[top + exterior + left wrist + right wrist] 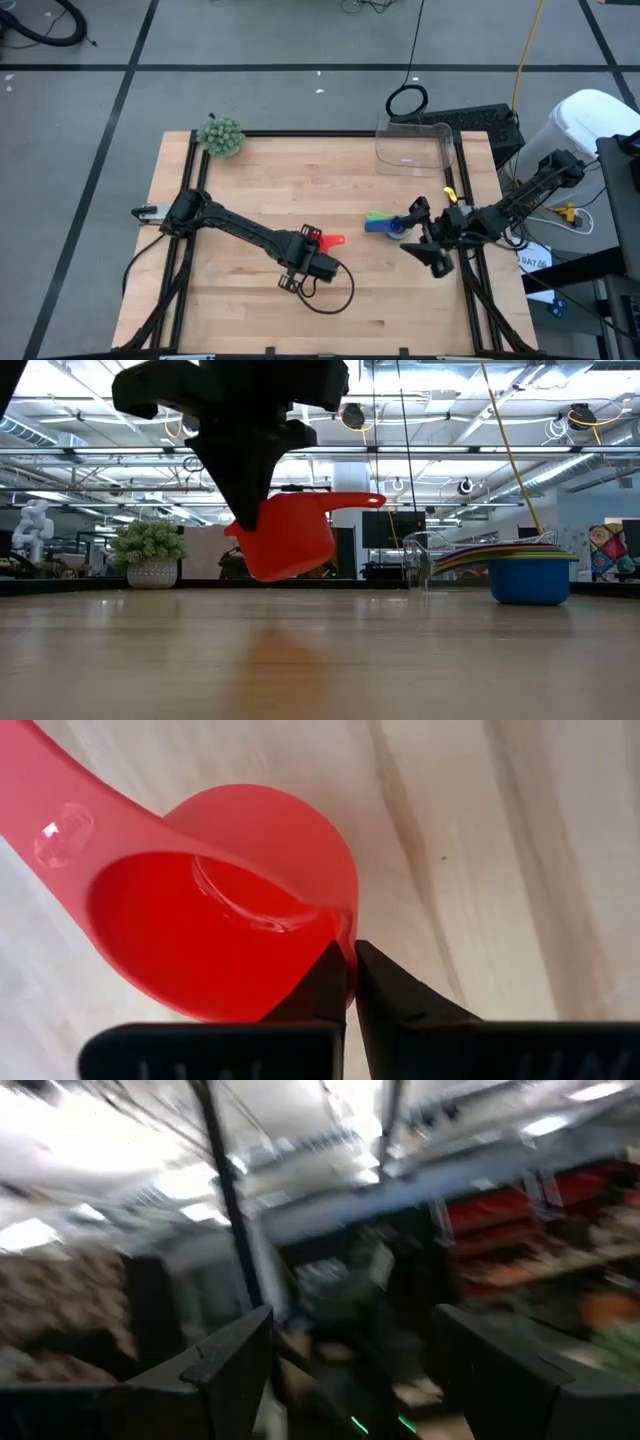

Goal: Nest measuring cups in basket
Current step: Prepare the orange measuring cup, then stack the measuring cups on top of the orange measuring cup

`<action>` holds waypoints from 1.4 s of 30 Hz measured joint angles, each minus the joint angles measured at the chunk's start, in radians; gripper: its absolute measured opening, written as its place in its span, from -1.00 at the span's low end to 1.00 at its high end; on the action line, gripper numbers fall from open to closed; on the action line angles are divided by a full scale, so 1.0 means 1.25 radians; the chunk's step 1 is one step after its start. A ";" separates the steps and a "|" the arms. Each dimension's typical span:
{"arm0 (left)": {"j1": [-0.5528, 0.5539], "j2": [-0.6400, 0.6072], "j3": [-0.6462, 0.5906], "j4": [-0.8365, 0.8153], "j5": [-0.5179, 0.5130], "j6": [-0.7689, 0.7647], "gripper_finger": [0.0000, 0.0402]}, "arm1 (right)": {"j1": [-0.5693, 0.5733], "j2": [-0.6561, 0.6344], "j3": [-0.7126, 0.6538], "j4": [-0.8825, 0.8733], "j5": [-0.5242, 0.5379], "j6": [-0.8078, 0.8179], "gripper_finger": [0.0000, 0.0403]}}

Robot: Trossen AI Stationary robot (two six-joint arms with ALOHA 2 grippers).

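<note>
Pinching the rim of the red measuring cup (pixel 225 935), the left gripper (pixel 352 970) holds it clear of the wooden table (pixel 250 190) near the front middle, its handle pointing right in the low view; farther right, a stack of nested cups (pixel 528 568) sits on the table, a dark blue one outermost; the right gripper (pixel 425 240), fingers spread and empty, is held high above the table; beyond, the clear basket (pixel 415 148) stands at the far edge; a green potted plant stands at the far left corner.

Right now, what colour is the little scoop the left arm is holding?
Red; the measuring cup shows best in the left wrist view, pinched by the left gripper.
</note>
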 joint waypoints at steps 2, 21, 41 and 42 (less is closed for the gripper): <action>0.000 0.000 0.000 0.000 0.023 0.004 -0.91 | 0.000 -0.003 0.000 -0.064 0.047 -0.002 0.34; 0.000 0.000 0.000 0.044 0.028 0.007 -0.81 | 0.000 -0.006 -0.001 -0.124 0.079 0.004 0.34; -0.001 0.009 0.000 0.049 0.027 -0.053 -0.24 | 0.001 -0.006 -0.001 -0.121 0.054 0.022 0.34; -0.001 0.009 0.000 0.048 0.027 -0.054 -0.21 | 0.001 -0.007 -0.001 -0.121 0.053 0.022 0.34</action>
